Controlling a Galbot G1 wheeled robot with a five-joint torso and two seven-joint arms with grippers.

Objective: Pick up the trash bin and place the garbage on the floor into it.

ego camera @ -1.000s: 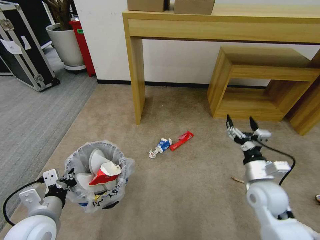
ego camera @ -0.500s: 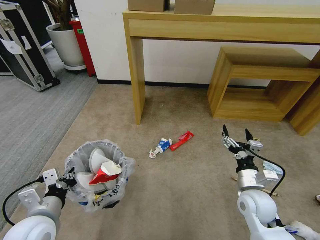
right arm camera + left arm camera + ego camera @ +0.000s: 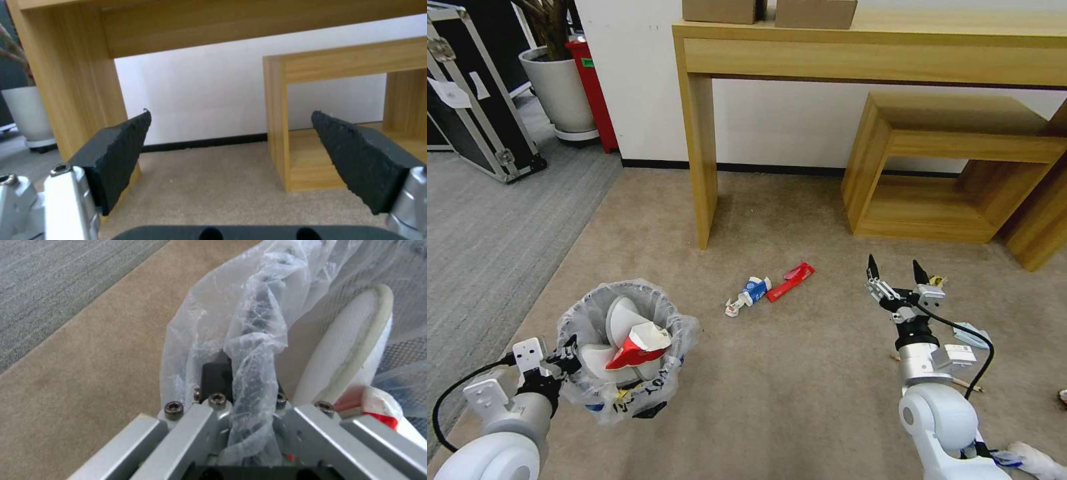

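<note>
While left hand (image 3: 567,355) clenches upright trash bin (image 3: 627,350) rim, mouth upward, right hand (image 3: 896,275) released above floor (image 3: 800,373)

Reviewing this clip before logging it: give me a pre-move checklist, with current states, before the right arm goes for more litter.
1. Left gripper shut on the trash bin rim: ok.
2. Bin upright, mouth open: ok.
3. Right gripper open, holding nothing: ok.
4. Blue-white carton and red wrapper lying on the floor: ok.
5. Gripper over a target: not ok, it hangs right of both.
6. Room left in bin: cannot tell.
</note>
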